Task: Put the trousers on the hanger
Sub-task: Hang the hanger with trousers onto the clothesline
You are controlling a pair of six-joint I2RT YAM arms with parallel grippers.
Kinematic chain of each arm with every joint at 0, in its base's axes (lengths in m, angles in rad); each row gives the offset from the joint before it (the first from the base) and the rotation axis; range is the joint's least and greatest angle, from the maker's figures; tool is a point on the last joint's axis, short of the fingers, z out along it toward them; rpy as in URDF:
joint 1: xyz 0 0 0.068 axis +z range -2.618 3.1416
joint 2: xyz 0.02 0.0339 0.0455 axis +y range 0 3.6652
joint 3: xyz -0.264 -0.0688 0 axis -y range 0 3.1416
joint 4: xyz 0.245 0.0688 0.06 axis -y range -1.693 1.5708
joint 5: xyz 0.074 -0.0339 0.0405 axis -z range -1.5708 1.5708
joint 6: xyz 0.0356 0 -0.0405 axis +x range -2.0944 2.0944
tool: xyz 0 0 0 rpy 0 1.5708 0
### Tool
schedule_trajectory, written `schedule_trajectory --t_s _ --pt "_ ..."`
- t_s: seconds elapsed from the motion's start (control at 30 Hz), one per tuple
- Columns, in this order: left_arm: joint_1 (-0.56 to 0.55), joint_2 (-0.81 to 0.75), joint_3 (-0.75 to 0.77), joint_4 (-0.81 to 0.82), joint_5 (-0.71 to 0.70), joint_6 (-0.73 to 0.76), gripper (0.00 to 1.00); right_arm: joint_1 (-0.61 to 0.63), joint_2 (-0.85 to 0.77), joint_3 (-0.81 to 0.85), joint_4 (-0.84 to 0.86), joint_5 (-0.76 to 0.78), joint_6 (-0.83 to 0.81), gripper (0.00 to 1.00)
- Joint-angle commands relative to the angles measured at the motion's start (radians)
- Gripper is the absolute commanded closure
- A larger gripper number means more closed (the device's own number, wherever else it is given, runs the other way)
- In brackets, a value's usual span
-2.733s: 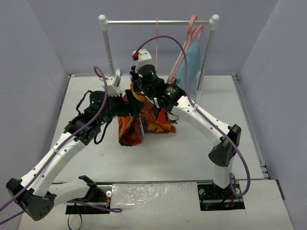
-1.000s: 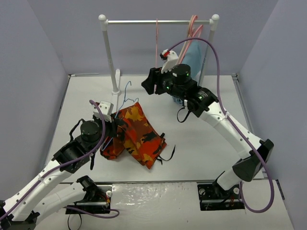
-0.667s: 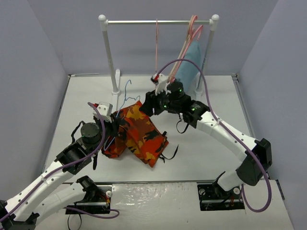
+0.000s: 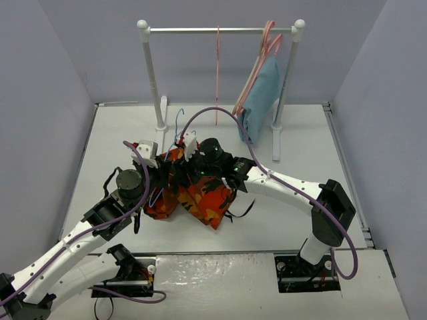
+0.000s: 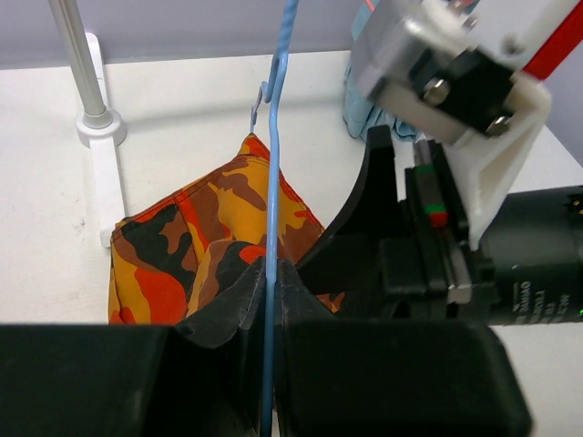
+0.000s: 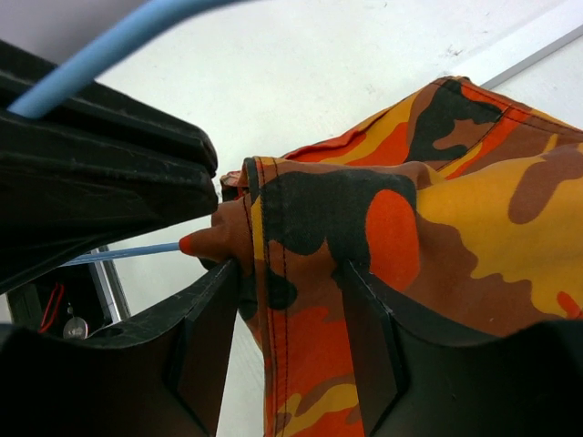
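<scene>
The camouflage trousers hang bunched above the table, draped over the light-blue wire hanger, whose hook rises behind them. My left gripper is shut on the hanger; the thin wire runs up between its closed fingers, with the trousers beyond. My right gripper reaches in from the right. In the right wrist view a folded, stitched edge of the trousers sits between its fingers, at the right gripper, not yet pinched. The hanger's wire shows just left.
A white clothes rack stands at the back on two feet. Pink hangers and a plain light-blue garment hang at its right end, and one thin pink hanger near its middle. Grey walls enclose the table.
My right arm has swung down from beside the rack to the trousers and its jaws have opened and are now closing around the fabric. The left gripper has closed on the hanger, shifting slightly.
</scene>
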Motion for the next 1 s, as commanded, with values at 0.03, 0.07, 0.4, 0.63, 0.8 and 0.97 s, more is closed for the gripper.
schedule_trajectory --t_s 0.03,0.07,0.4,0.63,0.8,0.97 --pt "0.007 -0.015 0.049 0.207 -0.022 -0.011 1.00 0.019 0.003 0.045 0.086 0.029 -0.035 0.57" --pt "0.007 -0.014 0.049 0.209 -0.022 -0.011 1.00 0.021 0.004 0.046 0.084 0.033 -0.037 0.58" --pt "0.010 -0.013 0.036 0.227 -0.022 -0.017 1.00 0.026 -0.010 0.086 0.052 0.034 -0.066 1.00" --pt "0.022 0.003 0.022 0.262 -0.021 -0.027 1.00 0.039 -0.049 0.102 0.035 -0.054 -0.105 1.00" --pt "0.033 0.027 0.026 0.304 -0.015 -0.025 1.00 0.041 -0.039 0.076 0.018 -0.094 -0.127 0.98" --pt "0.069 0.051 0.045 0.356 0.003 -0.011 1.00 0.043 -0.072 0.054 -0.004 -0.126 -0.115 0.82"
